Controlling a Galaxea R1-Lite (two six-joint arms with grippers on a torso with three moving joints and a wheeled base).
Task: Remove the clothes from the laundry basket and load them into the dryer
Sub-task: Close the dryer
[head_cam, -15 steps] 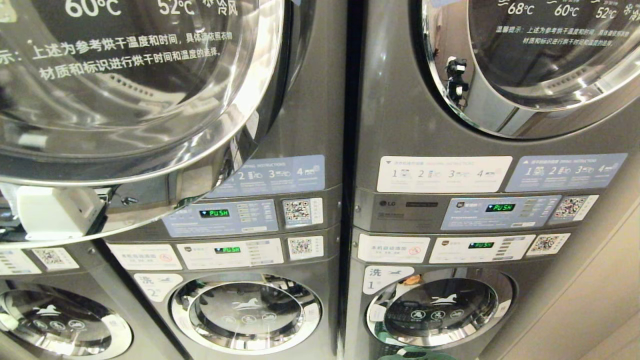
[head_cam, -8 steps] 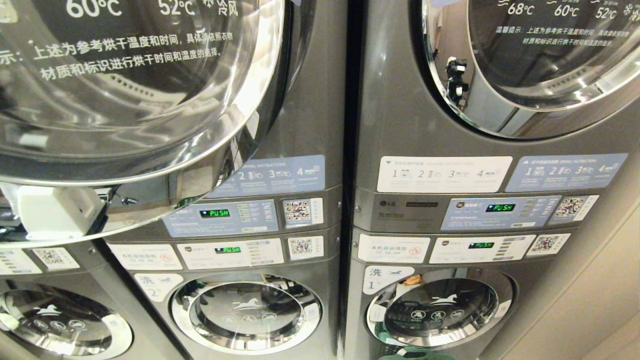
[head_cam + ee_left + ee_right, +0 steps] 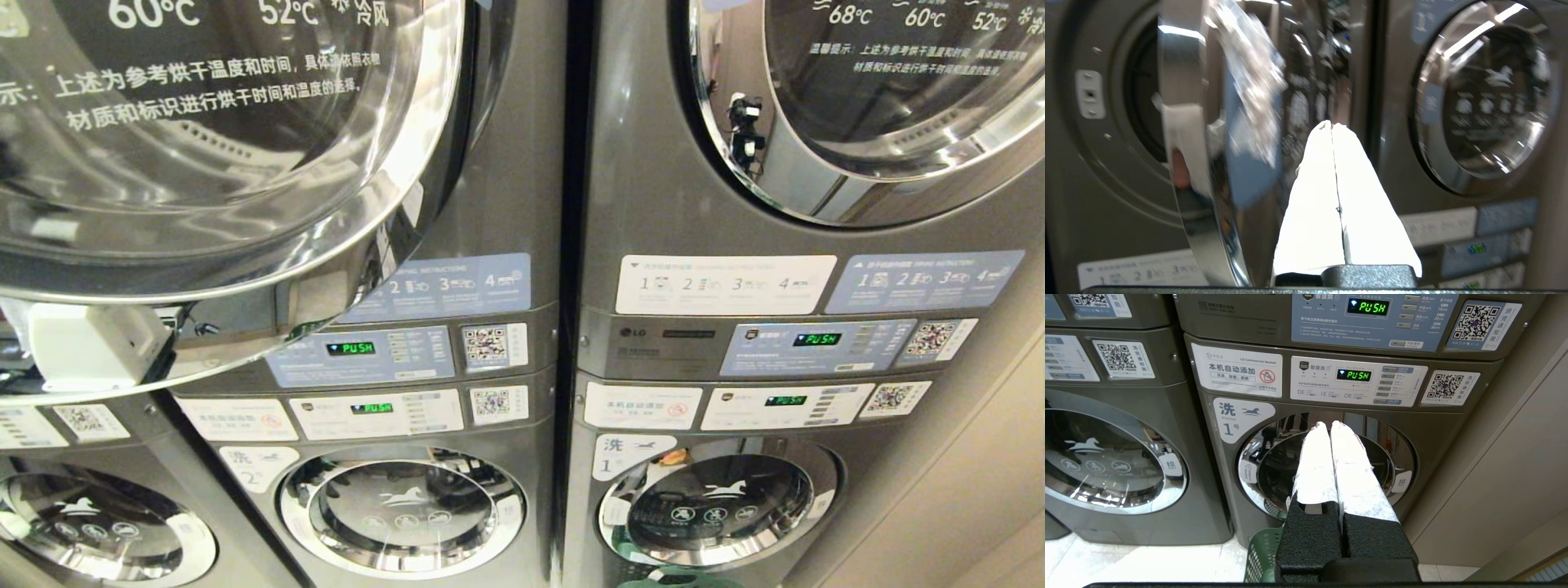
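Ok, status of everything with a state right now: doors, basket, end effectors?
Upper left dryer door: swung open.
Upper right dryer door: closed.
Washer 1 door: closed.
Washer 2 door: closed.
Green laundry basket: on floor, contents hidden.
Left end effector: shut, empty.
Right end effector: shut, empty.

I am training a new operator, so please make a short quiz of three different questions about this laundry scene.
1. True or false: the upper dryer door on the left stands swung open.
2. Which word glows green on the control panels? A) STOP B) PUSH C) DONE
3. In the right wrist view, what green thing shows on the floor under the right pincer?

Key:
1. True; the left wrist view shows its chrome rim edge-on beside the open drum mouth.
2. B.
3. The laundry basket, standing before washer number 1. Both pincers, left too, are shut and hold nothing.
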